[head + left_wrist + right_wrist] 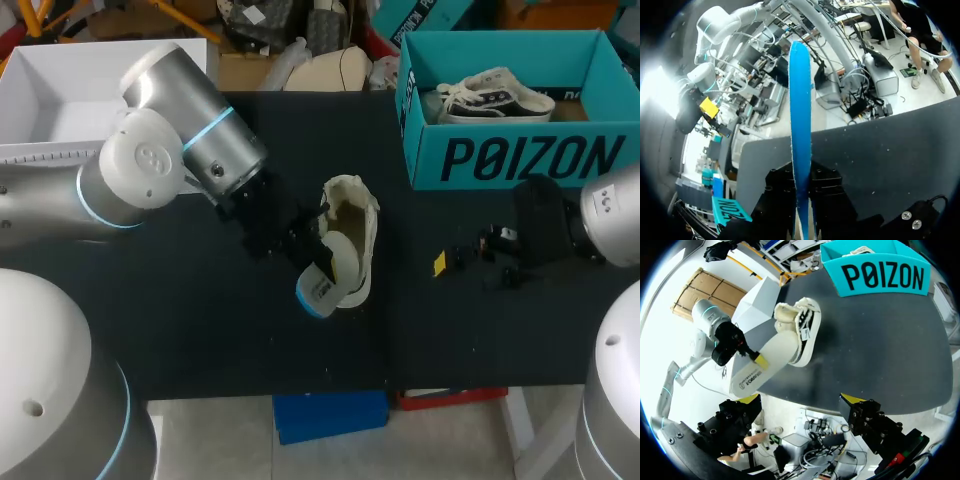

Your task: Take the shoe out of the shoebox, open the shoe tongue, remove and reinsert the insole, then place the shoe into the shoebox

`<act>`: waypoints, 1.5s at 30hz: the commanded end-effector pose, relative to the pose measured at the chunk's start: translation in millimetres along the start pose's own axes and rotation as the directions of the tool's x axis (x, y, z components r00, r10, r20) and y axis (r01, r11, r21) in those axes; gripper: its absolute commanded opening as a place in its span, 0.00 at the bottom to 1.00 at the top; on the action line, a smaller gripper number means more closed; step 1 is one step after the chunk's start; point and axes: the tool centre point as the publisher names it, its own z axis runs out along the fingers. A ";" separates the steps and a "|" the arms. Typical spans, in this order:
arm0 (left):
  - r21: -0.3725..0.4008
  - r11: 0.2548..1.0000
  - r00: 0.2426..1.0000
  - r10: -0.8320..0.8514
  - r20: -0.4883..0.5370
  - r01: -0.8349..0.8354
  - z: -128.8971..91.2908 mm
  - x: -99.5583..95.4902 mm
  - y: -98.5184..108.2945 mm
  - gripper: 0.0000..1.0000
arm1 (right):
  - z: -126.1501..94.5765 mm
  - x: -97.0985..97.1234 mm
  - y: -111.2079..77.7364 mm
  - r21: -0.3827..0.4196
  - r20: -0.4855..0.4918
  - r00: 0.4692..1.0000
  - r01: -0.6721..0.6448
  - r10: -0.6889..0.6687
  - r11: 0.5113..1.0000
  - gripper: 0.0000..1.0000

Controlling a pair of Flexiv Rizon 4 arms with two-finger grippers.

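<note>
A cream shoe [352, 225] lies on the black table [200, 330], with its opening facing up. My left gripper [318, 252] is shut on the insole [325, 285], white on top and blue underneath, which sticks out of the shoe towards the table's front. In the left wrist view the insole [800, 115] stands edge-on between the black fingers of the left gripper [801, 210]. In the right wrist view the shoe [797, 327], the insole [757, 375] and the left gripper [752, 356] lie ahead of my right gripper [800, 405]. The right gripper [455, 262] stands open and empty right of the shoe.
The teal shoebox [520, 155] stands at the back right with a second, white-laced shoe [495, 95] inside; it also shows in the right wrist view as the shoebox [885, 275]. A white box [70, 85] stands at the back left.
</note>
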 end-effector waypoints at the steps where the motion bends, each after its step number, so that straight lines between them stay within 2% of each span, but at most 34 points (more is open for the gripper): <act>1: -0.042 0.999 1.000 -0.009 0.014 0.010 14.8 -4.6 15.1 0.00 | 0.6 0.6 -0.2 0.000 0.002 1.000 -0.001 0.001 1.000 1.00; 12: -0.080 0.997 0.998 -0.004 0.056 0.008 21.1 0.1 45.4 0.00 | 0.6 0.6 -0.2 0.000 0.002 1.000 -0.001 0.001 1.000 1.00; 16: -0.069 0.997 0.996 -0.016 0.083 0.021 20.5 0.9 56.8 0.00 | 0.6 0.6 -0.2 0.000 0.002 1.000 -0.001 0.001 1.000 1.00; 26: -0.143 0.989 0.994 -0.026 0.105 0.041 18.8 1.8 90.1 0.00 | 0.6 0.6 -0.2 0.000 0.002 1.000 -0.001 0.001 1.000 1.00; 30: -0.227 0.974 0.997 -0.003 0.071 0.019 17.5 0.2 97.9 0.00 | 0.6 0.6 -0.2 0.000 0.002 1.000 -0.001 0.001 1.000 1.00; 31: -0.235 0.972 0.997 -0.003 0.073 0.021 16.7 -1.2 97.6 0.18 | 0.6 0.6 -0.2 0.000 0.002 1.000 -0.001 0.001 1.000 1.00; 32: -0.235 0.972 0.997 -0.003 0.073 0.020 16.0 -2.8 95.3 0.43 | 0.6 0.6 -0.2 0.000 0.002 1.000 -0.001 0.001 1.000 1.00; 33: -0.234 0.972 0.997 0.000 0.073 0.017 15.4 -3.4 92.6 0.48 | 0.6 0.6 -0.2 0.000 0.002 1.000 -0.001 0.001 1.000 1.00; 34: -0.232 0.973 0.997 0.002 0.075 0.016 14.6 -3.9 91.0 0.49 | 0.6 0.6 -0.2 0.000 0.002 1.000 -0.001 0.001 1.000 1.00; 35: -0.231 0.973 0.997 0.003 0.081 0.016 13.5 -4.4 88.4 0.56 | 0.6 0.6 -0.2 0.000 0.002 1.000 -0.001 0.001 1.000 1.00; 36: -0.231 0.973 0.997 0.003 0.083 0.016 12.1 -4.8 85.2 0.84 | 0.6 0.6 -0.2 0.000 0.002 1.000 -0.001 0.001 1.000 1.00; 37: -0.228 0.974 0.996 0.003 0.088 0.017 10.5 -4.8 81.3 0.91 | 0.6 0.6 -0.2 0.000 0.002 1.000 -0.001 0.001 1.000 1.00; 39: -0.207 0.978 0.994 0.001 0.109 0.022 7.4 -6.2 72.4 0.87 | 0.6 0.6 -0.2 0.000 0.002 1.000 -0.001 0.001 1.000 1.00; 41: -0.195 0.981 0.994 0.006 0.112 0.016 3.9 -7.2 62.4 0.76 | 0.6 0.6 -0.2 0.000 0.002 1.000 -0.001 0.001 1.000 1.00; 45: -0.180 0.984 0.993 0.020 0.114 0.001 -2.9 -9.7 42.4 0.68 | 0.6 0.6 -0.2 0.000 0.002 1.000 -0.001 0.001 1.000 1.00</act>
